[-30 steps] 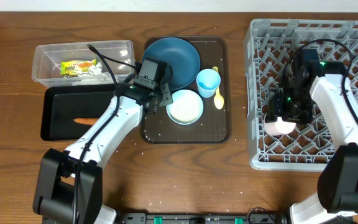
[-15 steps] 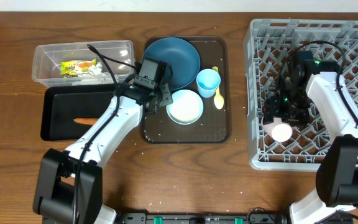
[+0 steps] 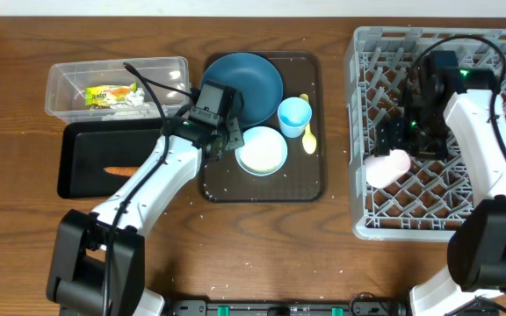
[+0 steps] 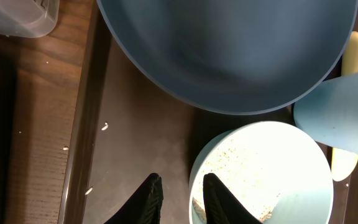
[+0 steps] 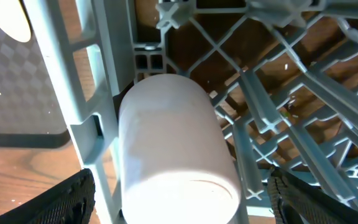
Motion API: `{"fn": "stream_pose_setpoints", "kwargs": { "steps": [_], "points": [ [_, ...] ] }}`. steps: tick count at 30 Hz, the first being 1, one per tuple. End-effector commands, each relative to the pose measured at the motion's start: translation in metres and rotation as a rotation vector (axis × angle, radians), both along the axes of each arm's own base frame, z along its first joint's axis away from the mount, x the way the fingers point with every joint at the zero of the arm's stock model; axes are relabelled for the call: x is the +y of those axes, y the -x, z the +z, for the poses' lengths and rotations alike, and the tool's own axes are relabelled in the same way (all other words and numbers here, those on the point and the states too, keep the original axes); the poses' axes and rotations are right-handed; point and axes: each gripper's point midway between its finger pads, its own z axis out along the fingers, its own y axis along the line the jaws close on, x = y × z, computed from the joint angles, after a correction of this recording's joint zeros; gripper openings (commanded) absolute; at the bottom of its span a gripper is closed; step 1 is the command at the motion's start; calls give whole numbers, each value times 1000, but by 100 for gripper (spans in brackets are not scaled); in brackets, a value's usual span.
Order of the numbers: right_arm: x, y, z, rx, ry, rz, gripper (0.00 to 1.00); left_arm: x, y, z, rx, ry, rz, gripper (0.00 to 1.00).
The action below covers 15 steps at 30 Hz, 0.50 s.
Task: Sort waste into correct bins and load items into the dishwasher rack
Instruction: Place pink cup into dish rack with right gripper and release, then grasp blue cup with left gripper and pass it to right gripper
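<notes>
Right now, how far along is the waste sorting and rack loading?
Done: the snack wrapper and white paper lie in the clear tub, the sausage in the black tray, the pinkish-white cup on its side in the rack. In hand: the right end effector is open over that cup; the left end effector sits at the bowl rim, grip unclear. Left: plate, blue cup, bowl, spoon, loose rice.

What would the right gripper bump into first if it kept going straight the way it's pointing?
Most likely the pinkish-white cup: it lies on its side in the dishwasher rack, directly ahead between the fingers of the open right gripper. The gap to it is unclear.
</notes>
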Motion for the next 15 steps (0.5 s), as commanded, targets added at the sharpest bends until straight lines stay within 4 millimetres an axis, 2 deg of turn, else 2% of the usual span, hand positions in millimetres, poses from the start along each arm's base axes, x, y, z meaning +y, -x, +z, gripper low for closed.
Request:
{"fn": "stream_pose_setpoints", "kwargs": {
  "steps": [1, 5, 7, 9, 12, 15],
  "points": [
    [-3, -3, 5, -15, 3, 8, 85, 3, 4, 0, -3, -19, -11, 25],
    [-4, -6, 10, -27, 2, 6, 79, 2, 4, 0, -2, -15, -13, 25],
    [-4, -11, 21, -52, 3, 6, 79, 0, 3, 1, -12, -16, -32, 25],
    [-4, -20, 38, -99, 5, 6, 80, -14, -2, 7, -52, 4, -130, 25],
    [-4, -35, 69, -189, 7, 6, 84, -38, -9, 29, -93, 78, -234, 31],
    [-5, -45, 97, -259, 10, 6, 85, -48, -21, 58, -132, 68, -289, 33]
  ]
}}
